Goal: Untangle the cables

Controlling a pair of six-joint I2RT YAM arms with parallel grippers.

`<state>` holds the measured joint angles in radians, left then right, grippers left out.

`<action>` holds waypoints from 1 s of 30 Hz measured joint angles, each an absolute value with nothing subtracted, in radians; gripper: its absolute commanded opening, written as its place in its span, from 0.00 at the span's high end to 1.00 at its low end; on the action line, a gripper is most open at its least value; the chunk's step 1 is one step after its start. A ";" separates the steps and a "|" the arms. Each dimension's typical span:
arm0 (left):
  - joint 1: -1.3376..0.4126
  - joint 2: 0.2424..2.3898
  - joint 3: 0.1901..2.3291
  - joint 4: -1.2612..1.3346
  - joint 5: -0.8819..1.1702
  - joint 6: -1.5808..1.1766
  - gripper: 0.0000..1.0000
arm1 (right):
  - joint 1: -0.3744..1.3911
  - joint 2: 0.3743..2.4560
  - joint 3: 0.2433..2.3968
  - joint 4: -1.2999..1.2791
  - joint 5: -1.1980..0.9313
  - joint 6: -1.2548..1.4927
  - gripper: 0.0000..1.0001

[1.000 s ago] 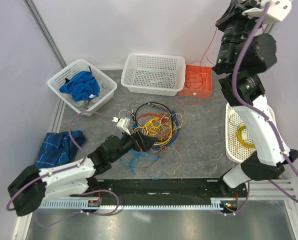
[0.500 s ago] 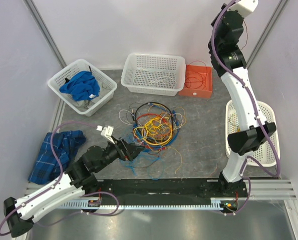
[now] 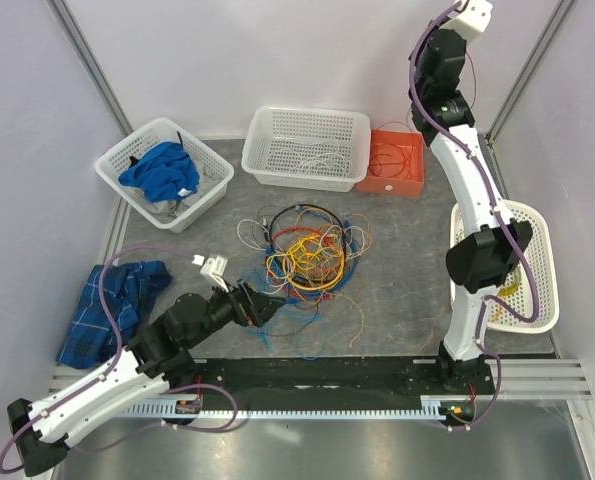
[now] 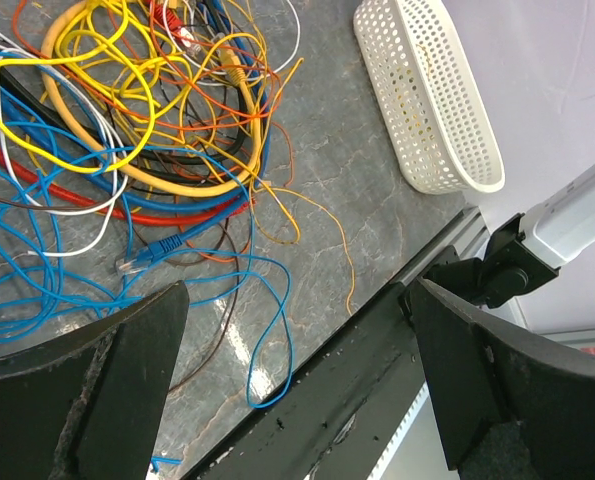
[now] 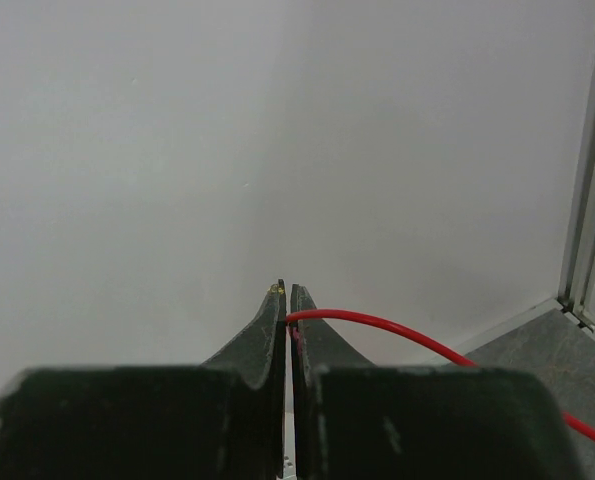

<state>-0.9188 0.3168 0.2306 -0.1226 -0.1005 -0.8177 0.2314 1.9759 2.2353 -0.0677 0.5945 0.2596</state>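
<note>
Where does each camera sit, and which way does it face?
Top external: above and behind the robot, looking down at the table; left arm low, right arm raised.
Left wrist: on the left arm, facing the cables and oval basket; the open left gripper shows.
Right wrist: on the right arm, facing the wall; right gripper shut on a red cable.
Top and left wrist share cables and oval basket.

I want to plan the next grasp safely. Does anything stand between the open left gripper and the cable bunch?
Nothing visible does. The left gripper stands open at the near-left edge of the cables; only loose strands of that bunch, bare table and the black front rail show between its fingers.
</note>
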 measured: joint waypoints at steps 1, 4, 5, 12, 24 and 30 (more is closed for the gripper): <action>-0.919 0.313 0.231 -0.125 -0.103 -0.817 0.00 | 0.232 1.983 2.235 -0.068 0.590 0.263 1.00; -0.919 0.311 0.231 -0.126 -0.106 -0.813 0.00 | 0.232 2.005 2.235 -0.064 0.581 0.266 1.00; -0.919 0.311 0.231 -0.126 -0.107 -0.813 0.00 | 0.232 2.010 2.235 -0.061 0.579 0.266 1.00; -0.919 0.325 0.231 -0.125 -0.113 -0.813 0.00 | 0.232 2.040 2.215 -0.031 0.554 0.278 1.00; -0.919 0.383 0.228 -0.116 -0.120 -0.813 0.00 | 0.232 2.114 2.018 0.025 0.494 0.361 1.00; -0.919 0.393 0.216 -0.101 -0.122 -0.814 0.00 | 0.232 2.164 1.963 0.030 0.467 0.397 1.00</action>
<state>-0.9188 0.3931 0.2157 -0.1013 -0.1219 -0.8139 0.2317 2.1643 1.9625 0.0299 0.4671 0.3973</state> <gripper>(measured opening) 0.993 0.011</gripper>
